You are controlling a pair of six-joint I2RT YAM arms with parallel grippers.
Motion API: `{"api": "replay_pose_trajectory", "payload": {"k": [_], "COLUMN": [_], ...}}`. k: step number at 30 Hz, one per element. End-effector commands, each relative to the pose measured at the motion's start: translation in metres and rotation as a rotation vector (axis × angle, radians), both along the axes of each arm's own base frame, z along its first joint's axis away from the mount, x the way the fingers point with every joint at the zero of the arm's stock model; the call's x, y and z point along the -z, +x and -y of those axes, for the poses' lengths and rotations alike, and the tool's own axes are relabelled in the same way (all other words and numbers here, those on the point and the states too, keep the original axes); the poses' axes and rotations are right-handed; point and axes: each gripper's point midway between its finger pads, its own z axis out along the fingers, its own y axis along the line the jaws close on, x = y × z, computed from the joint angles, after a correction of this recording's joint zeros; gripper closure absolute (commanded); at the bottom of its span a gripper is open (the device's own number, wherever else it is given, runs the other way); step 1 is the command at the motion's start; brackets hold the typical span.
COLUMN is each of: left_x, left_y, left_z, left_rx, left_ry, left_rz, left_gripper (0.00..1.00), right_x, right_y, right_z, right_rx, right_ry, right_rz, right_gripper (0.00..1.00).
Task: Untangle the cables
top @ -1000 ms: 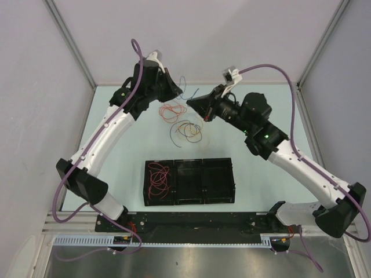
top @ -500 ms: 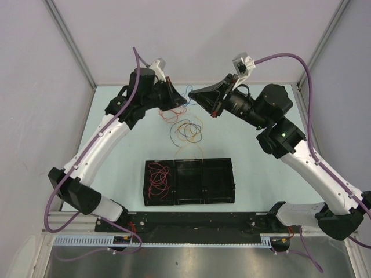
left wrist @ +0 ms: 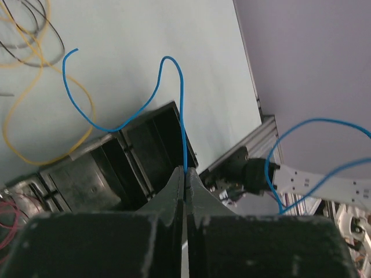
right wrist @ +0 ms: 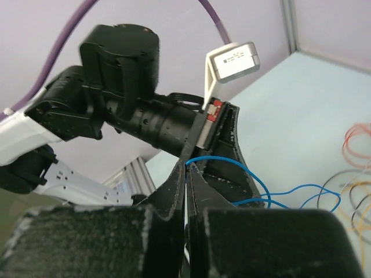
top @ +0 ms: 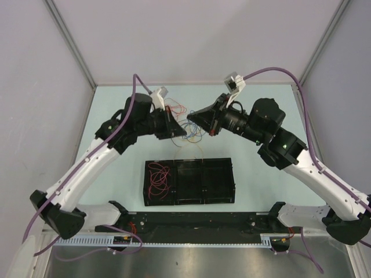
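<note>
My left gripper (top: 184, 134) and right gripper (top: 190, 116) hang close together above the table's middle, each shut on the same thin blue cable (top: 197, 132). In the left wrist view my gripper (left wrist: 185, 171) pinches the blue cable (left wrist: 182, 104), which loops up and away. In the right wrist view my gripper (right wrist: 186, 164) pinches the blue cable (right wrist: 250, 172) right in front of the left gripper's fingers (right wrist: 227, 145). Yellow cables (left wrist: 20, 101) and brown cables (left wrist: 53, 30) lie on the table below. Red-orange cables (top: 176, 108) lie further back.
A black tray (top: 218, 180) with three compartments stands near the front; its left compartment holds red cables (top: 157, 176). The tray also shows under the left gripper (left wrist: 145, 145). A pale strand (top: 200, 152) lies at the tray's far rim. Grey walls close in the sides.
Both grippers have moved from the far side toward the middle, carrying the blue cable above the table. The left arm has swung nearer.
</note>
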Motion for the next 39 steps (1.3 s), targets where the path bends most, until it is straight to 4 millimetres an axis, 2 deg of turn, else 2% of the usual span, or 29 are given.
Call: {"api": "replay_pose_trajectory", "payload": {"k": [1, 2, 4, 5, 6, 11, 14, 15, 16, 17, 19, 24, 31, 34, 39], "left_x": [0.009, 0.008, 0.023, 0.02, 0.03, 0.049, 0.069, 0.081, 0.087, 0.088, 0.105, 0.131, 0.151, 0.156, 0.147], "left_y": [-0.051, -0.064, -0.077, -0.086, -0.09, -0.107, -0.115, -0.119, -0.12, -0.12, -0.123, -0.12, -0.115, -0.112, -0.104], "left_z": [0.003, 0.005, 0.004, 0.004, 0.002, -0.002, -0.001, -0.001, 0.0, 0.004, 0.007, 0.004, 0.0, -0.004, -0.015], "left_rx": [0.059, 0.069, 0.078, 0.08, 0.074, 0.061, 0.067, 0.07, 0.072, 0.078, 0.083, 0.057, 0.04, 0.026, -0.027], "left_ry": [-0.052, -0.072, -0.069, -0.08, -0.068, -0.09, -0.082, -0.071, -0.07, -0.087, -0.074, -0.007, 0.068, 0.113, 0.154], "left_rz": [-0.092, -0.107, -0.152, -0.151, -0.168, -0.225, -0.265, -0.286, -0.297, -0.293, -0.322, -0.342, -0.349, -0.349, -0.302], "left_gripper": [1.0, 1.0, 1.0, 1.0, 1.0, 1.0, 1.0, 1.0, 1.0, 1.0, 1.0, 1.0, 1.0, 0.84, 0.57], "right_x": [0.014, 0.022, 0.034, 0.038, 0.048, 0.079, 0.103, 0.107, 0.119, 0.124, 0.135, 0.153, 0.186, 0.195, 0.213], "right_y": [-0.016, -0.019, -0.023, -0.024, -0.028, -0.037, -0.043, -0.044, -0.045, -0.045, -0.046, -0.046, -0.047, -0.049, -0.053], "right_z": [0.006, 0.004, 0.003, 0.003, 0.002, -0.001, -0.004, -0.004, -0.005, -0.006, -0.008, -0.019, -0.035, -0.04, -0.049], "right_rx": [0.024, 0.023, 0.024, 0.032, 0.025, 0.027, 0.03, 0.031, 0.031, 0.031, 0.027, -0.001, -0.046, -0.069, -0.109], "right_ry": [-0.017, -0.032, -0.062, -0.071, -0.095, -0.145, -0.185, -0.189, -0.205, -0.21, -0.222, -0.244, -0.299, -0.303, -0.308], "right_rz": [-0.073, -0.086, -0.107, -0.115, -0.131, -0.185, -0.218, -0.225, -0.247, -0.255, -0.272, -0.296, -0.333, -0.349, -0.383], "right_gripper": [1.0, 1.0, 1.0, 1.0, 1.0, 1.0, 1.0, 1.0, 1.0, 1.0, 1.0, 1.0, 1.0, 1.0, 1.0]}}
